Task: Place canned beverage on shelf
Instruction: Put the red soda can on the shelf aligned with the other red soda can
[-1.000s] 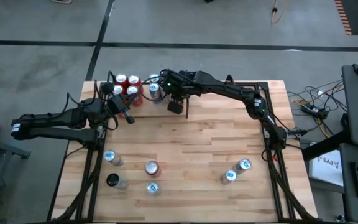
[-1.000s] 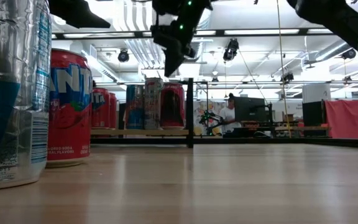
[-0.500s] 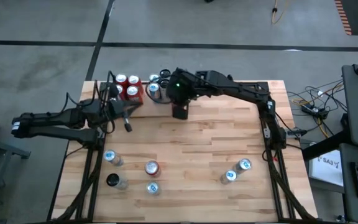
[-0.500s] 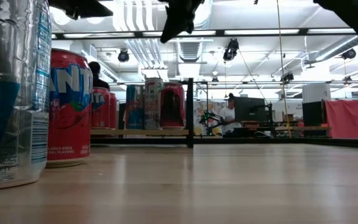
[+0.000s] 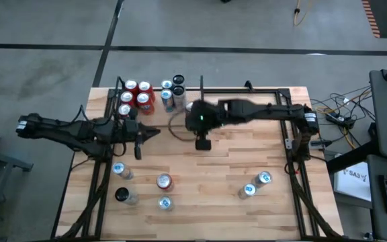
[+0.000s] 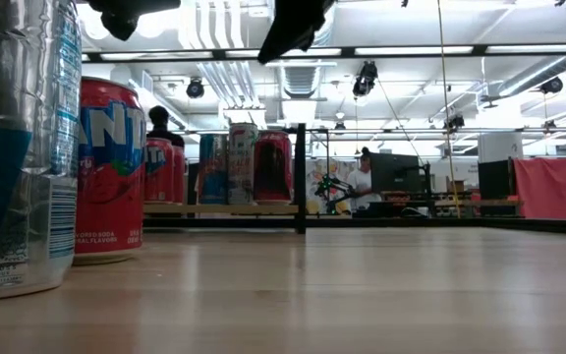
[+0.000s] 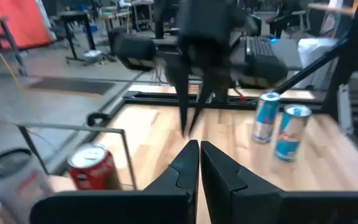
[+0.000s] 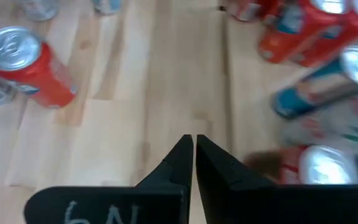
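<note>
The shelf (image 5: pixel 119 83) is a narrow black-framed bay at the table's far left. Several red, blue-silver and black cans (image 5: pixel 142 99) stand upright on its light plank floor (image 6: pixel 226 208). My right gripper (image 5: pixel 202 142) hangs shut over the middle of the table, right of the shelf and nearer the table's near edge, holding nothing. My left gripper (image 5: pixel 154 131) is shut and empty, pointing roughly level toward the table's right, just near of the shelf. The left wrist view shows its fingertips (image 7: pixel 199 149) together, with the right gripper (image 7: pixel 191 118) ahead. The right fingertips (image 8: pixel 189 144) are also together.
Loose cans stand near the front edge: a red one (image 5: pixel 164 180), a blue-silver one (image 5: pixel 119 169), a black one (image 5: pixel 123 195) and another blue one (image 5: pixel 164 203) at the left. Two blue ones (image 5: pixel 255 184) stand at the right. Bare wood lies between them.
My right gripper has drawn back from the cans on the shelf toward the table's near edge and a little to the right, staying shut. My left gripper has swung toward the table's right and rolled at the wrist, staying shut. The cans on the shelf have kept their places.
</note>
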Motion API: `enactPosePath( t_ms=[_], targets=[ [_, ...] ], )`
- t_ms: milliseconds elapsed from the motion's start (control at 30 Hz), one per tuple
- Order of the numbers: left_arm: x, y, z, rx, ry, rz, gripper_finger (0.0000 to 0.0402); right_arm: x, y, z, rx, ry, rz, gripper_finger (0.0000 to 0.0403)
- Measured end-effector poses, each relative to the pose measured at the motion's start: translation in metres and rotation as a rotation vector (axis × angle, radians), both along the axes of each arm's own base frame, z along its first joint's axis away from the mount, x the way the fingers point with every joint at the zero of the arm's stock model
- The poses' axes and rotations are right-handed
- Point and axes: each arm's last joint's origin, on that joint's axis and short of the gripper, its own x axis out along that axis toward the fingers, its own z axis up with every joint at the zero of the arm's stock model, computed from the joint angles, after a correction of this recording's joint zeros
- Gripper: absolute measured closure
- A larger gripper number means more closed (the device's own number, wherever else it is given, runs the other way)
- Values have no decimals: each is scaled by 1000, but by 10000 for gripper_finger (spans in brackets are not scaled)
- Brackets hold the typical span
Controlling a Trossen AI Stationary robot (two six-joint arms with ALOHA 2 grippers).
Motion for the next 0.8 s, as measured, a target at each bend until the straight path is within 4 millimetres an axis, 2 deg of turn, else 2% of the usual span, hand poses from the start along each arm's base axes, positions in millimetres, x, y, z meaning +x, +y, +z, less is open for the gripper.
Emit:
enactPosePath(
  t_ms=[233, 367, 533, 700, 800],
  targets=[
    [6, -3, -7, -157, 28, -14, 402, 11, 31, -49, 28, -125, 89, 394],
    [12, -6, -11, -285, 41, -40, 402, 12, 46, -66, 69, -141, 174, 394],
    [20, -19, -18, -397, 79, -112, 402, 8, 62, -77, 90, -129, 206, 394],
    [30, -43, -33, -494, 172, -159, 402, -3, 76, -76, 97, -60, 233, 394],
    [34, -55, -40, -487, 259, -182, 401, -12, 81, -73, 103, -10, 240, 394]
  ],
)
